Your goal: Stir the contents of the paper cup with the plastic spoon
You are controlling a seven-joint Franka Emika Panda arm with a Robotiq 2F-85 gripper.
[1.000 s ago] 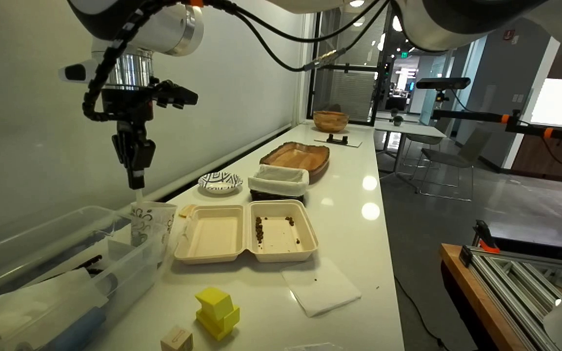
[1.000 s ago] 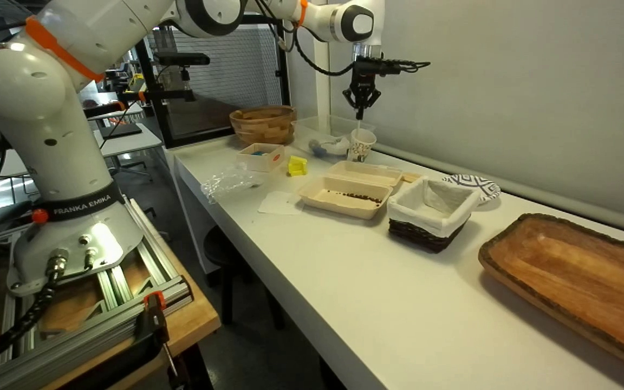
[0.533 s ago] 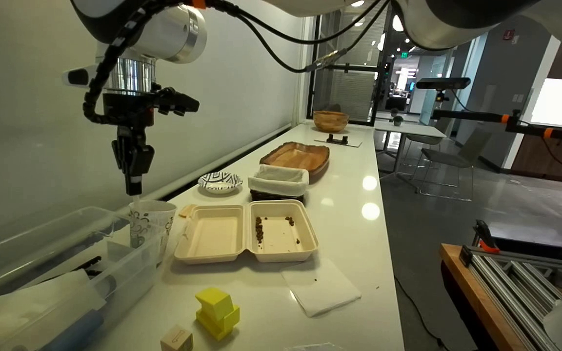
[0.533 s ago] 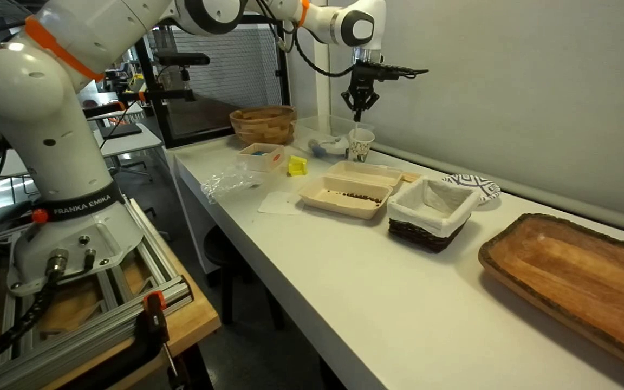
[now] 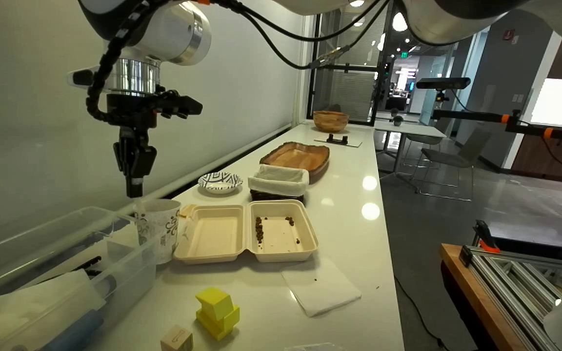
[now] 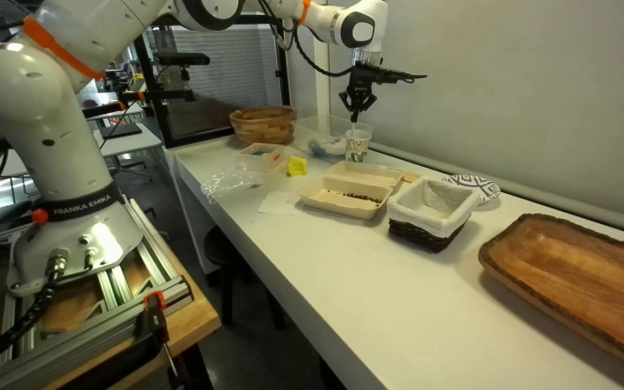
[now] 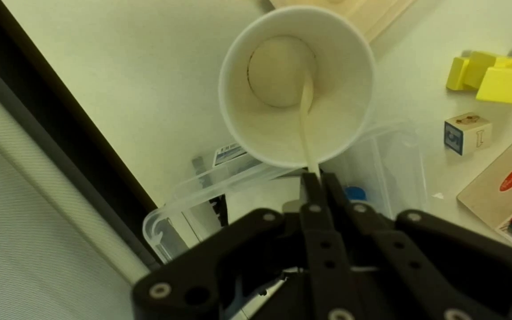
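1. While the paper cup [image 5: 165, 229] stands upright on the desk [image 5: 349, 234], the tool [image 7: 320, 177] is positioned just above its rim, pointing downward in both exterior views.
2. Tool state: clamped on the handle of the plastic spoon [image 7: 306, 100] — the handle is pinched between the two fingertips.
3. Spoon position: the head is inside the cup; the handle slants up past the rim to the tool. Whether the head touches the bottom cannot be determined.
4. Cup position: at one end of the clear plastic bin [image 5: 137, 275], just beside it — contact cannot be determined. The outer wall carries a printed pattern; the inner wall is plain and pale.
5. On the cup's other side, the clamshell box [image 5: 217, 234] lies unfolded, with small brown pieces [image 5: 259, 229] in one compartment.
6. A white napkin [image 5: 322, 290] lies just beside the box. A yellow block [image 5: 216, 312] and a wooden cube [image 5: 177, 340] sit near each other.
7. A patterned bowl [image 5: 220, 187], a cloth-lined basket [image 5: 278, 187] and a wooden tray [image 5: 295, 156] rest on the desk, the basket between box and tray.
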